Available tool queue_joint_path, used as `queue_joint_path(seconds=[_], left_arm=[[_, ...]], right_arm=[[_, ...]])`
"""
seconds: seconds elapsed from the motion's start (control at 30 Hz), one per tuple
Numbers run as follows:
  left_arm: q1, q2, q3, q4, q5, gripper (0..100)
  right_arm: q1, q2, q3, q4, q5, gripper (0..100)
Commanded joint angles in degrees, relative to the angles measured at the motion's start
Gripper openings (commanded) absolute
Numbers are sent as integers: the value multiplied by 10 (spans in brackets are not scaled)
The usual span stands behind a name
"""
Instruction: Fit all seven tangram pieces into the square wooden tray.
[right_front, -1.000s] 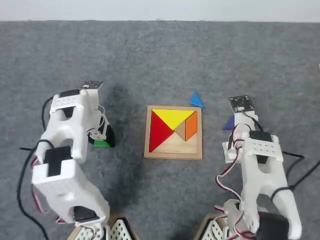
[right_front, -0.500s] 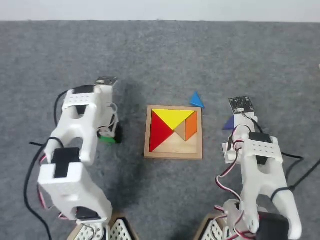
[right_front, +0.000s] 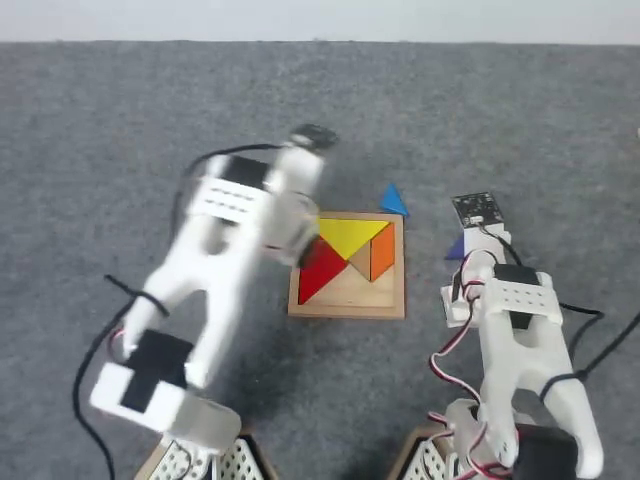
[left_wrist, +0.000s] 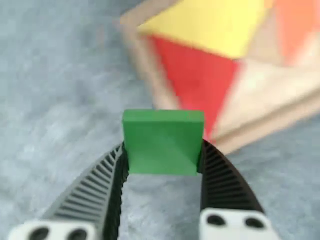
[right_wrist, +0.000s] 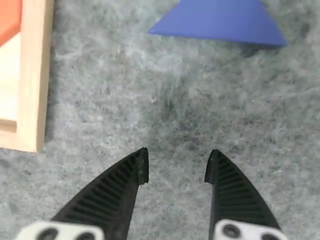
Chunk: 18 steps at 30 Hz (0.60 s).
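Observation:
My left gripper (left_wrist: 162, 150) is shut on a green square piece (left_wrist: 162, 142), held above the mat at the left edge of the wooden tray (right_front: 347, 306). In the high view the left arm (right_front: 250, 215) leans over the tray's left side. The tray holds a yellow triangle (right_front: 347, 235), a red triangle (right_front: 320, 268), an orange piece (right_front: 382, 254) and a small tan triangle (right_front: 359, 262). My right gripper (right_wrist: 175, 165) is open over bare mat, just short of a dark blue triangle (right_wrist: 220, 22). A light blue triangle (right_front: 393, 200) lies behind the tray.
Grey felt mat (right_front: 520, 120) covers the table. The lower half of the tray floor (right_front: 362, 292) is bare wood. The right arm (right_front: 510, 310) stands right of the tray. Open mat lies behind and in front of the tray.
The left arm has swung right with the green piece, from the mat well left of the tray to the tray's left edge. The right arm has stayed in place.

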Motion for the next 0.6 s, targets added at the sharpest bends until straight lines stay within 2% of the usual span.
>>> queue_joint_path(seconds=[0.0,0.13,0.3,0.57], left_arm=[[86,8,-29,-17,-18,16],[124,64,-29,-59,-38,17],[132,111,-29,-96,-42,24],[127,119,-31,-103,-46,220]], right_arm=[[-7,-22,0,-10,3,203],[-7,-22,0,-10,3,203],[-7,-22,0,-10,3,203],[-7,-22,0,-10,3,203]])
